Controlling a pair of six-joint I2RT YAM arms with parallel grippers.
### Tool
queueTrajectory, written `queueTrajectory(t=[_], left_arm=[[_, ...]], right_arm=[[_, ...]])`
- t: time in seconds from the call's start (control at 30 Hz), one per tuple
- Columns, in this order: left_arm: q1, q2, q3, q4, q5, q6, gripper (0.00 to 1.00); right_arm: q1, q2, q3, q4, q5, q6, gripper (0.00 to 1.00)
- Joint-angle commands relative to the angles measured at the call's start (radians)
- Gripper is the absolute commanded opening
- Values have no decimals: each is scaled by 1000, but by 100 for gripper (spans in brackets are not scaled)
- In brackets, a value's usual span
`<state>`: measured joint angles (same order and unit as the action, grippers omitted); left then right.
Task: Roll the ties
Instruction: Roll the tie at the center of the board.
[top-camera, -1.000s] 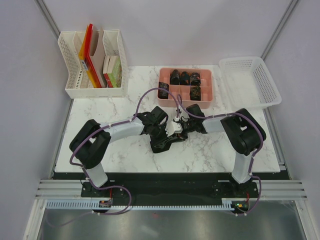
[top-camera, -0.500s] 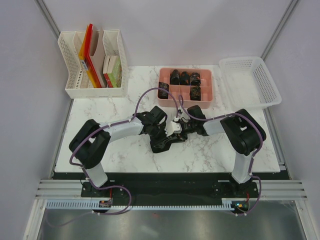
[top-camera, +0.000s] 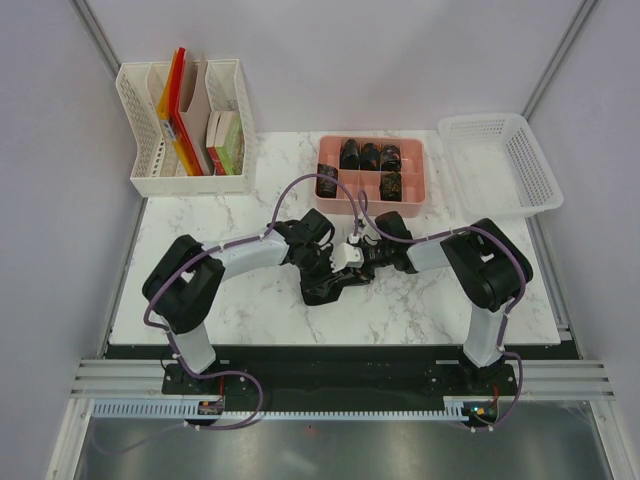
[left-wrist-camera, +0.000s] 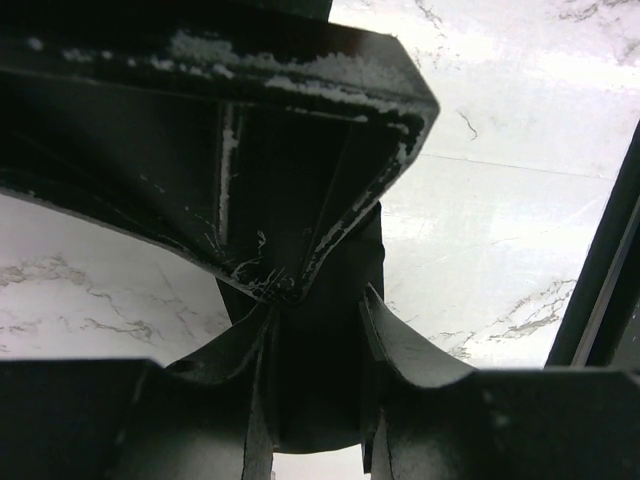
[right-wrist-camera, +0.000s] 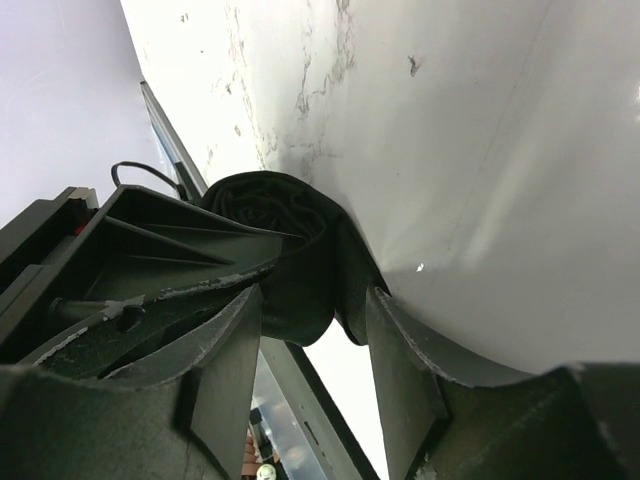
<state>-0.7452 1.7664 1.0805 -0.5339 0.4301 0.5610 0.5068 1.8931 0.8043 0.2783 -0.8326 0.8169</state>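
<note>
Marble table (top-camera: 250, 300) carries a pink tray (top-camera: 428, 180) at its far side, already stocked with rolled ties (top-camera: 368, 156). Both arms meet just on the near side of that tray, over bare marble. The tie (right-wrist-camera: 290, 250) in work sits between them, wound into a dark coil.

The left pincer (left-wrist-camera: 318, 305) is clamped on the tie's fabric, which fills the gap between its jaws. The right pincer (right-wrist-camera: 313, 295) straddles the coil, one finger on each side. Whether it presses the cloth or merely flanks it I cannot tell from its wrist view.

I judge the winding to be nearly finished, with the coil being handed over or re-gripped. To do this well, one pincer should hold firm before the other lets go. The squeeze belongs across the coil, so the layers cannot spring loose. Soft fabric will probably unwind if both relax together, so the loose end wants to be trapped inside the grip and the coil carried low toward the tray.
</note>
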Motion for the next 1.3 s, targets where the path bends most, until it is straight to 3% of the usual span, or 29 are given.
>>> queueTrajectory(t=[0.0,0.17,0.33,0.67,1.27], left_arm=[[13,105,-41,-23,-65,128,29],[26,108,-27,-26,-62,139,29],[40,104,-24,-26,-50,174,29],[61,99,-27,-25,-30,212,29],[70,96,-25,-29,-19,217,29]], right_arm=[[38,-25,3,91,-13,27,53],[50,3,3,114,-6,42,47],[49,-18,4,124,0,56,54],[36,-32,-27,203,-25,114,52],[58,-78,-60,156,-11,96,54]])
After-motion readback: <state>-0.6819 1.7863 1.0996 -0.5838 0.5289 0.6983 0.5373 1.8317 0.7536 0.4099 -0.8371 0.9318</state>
